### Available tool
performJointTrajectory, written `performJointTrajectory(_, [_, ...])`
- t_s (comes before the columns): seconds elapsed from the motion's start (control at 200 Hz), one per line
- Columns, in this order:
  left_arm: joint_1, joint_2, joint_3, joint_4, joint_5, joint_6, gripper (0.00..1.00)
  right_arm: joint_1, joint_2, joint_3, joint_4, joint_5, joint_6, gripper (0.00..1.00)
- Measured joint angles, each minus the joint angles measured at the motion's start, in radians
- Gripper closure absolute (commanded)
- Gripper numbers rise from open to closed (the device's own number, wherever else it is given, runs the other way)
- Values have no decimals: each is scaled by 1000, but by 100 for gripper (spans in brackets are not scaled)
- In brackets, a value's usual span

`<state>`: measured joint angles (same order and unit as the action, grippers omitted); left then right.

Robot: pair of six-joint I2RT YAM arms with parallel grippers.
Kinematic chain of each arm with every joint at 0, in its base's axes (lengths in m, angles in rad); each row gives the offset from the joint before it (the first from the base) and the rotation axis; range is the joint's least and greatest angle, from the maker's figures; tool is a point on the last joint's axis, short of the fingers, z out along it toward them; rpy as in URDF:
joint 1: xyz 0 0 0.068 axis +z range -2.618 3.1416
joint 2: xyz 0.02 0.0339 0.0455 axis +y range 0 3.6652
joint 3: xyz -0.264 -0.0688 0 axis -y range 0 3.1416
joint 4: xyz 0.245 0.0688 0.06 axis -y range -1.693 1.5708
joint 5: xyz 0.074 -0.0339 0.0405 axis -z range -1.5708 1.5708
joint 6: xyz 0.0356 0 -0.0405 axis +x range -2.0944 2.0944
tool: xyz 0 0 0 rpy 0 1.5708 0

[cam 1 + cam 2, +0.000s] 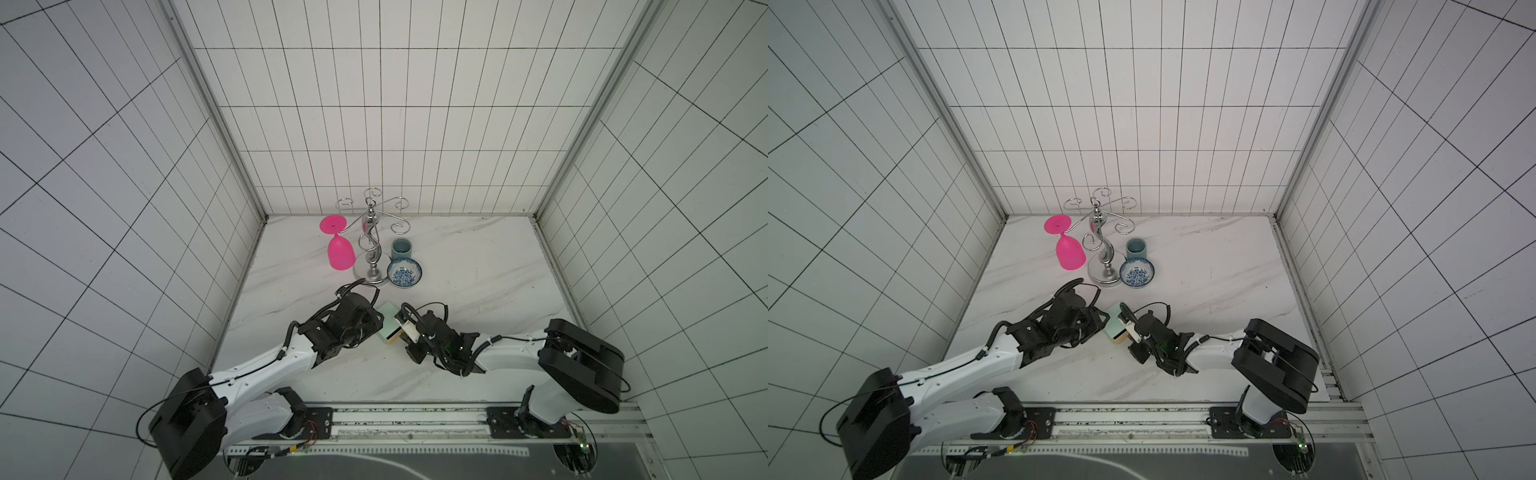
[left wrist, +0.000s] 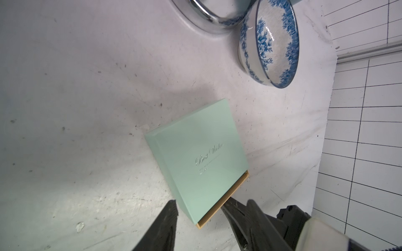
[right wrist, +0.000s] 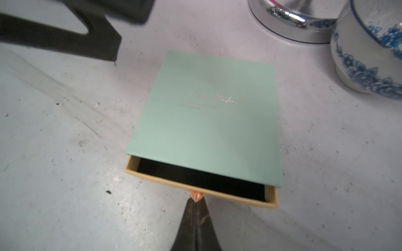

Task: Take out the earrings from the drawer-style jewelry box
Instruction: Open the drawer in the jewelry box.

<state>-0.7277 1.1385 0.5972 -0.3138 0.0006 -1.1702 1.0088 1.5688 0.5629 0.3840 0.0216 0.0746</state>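
Obs: right claw (image 3: 195,204) is pressed together on the small tan pull tab (image 3: 196,195) of the drawer-style jewelry box (image 3: 206,113). The left claw (image 1: 377,322) is spread and holds nothing. It stands just beside the box's far side; whether it touches the box I cannot tell, as the view is blurred there.

The box lies flat on the desk (image 1: 478,270) between the two claws, near the blue-and-white bowl (image 1: 404,272).

Progress: the inner tray (image 3: 270,196) is out by a narrow strip. Black lining shows there and the mint sleeve covers the rest. No earrings are visible in the exposed strip; presumably they sit further in. Judged early: the drawer is started but not fully drawn. Left to do: slide the tray out further, then lift the earrings out.

Pose: both arms reach low and forward over the desk, wrists converging on the box from opposite sides. The right claw is level with the tab, in line with the slide.
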Motion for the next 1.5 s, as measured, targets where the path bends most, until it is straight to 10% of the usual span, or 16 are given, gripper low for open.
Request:
performJointTrajectory(0.49, [10,251,-14,122,66,-42,42,-1,5,-8,-18,-14,37,100])
performJointTrajectory(1.499, [11,298,-15,227,53,-98,50,33,-108,-92,-114,-27,174,100])
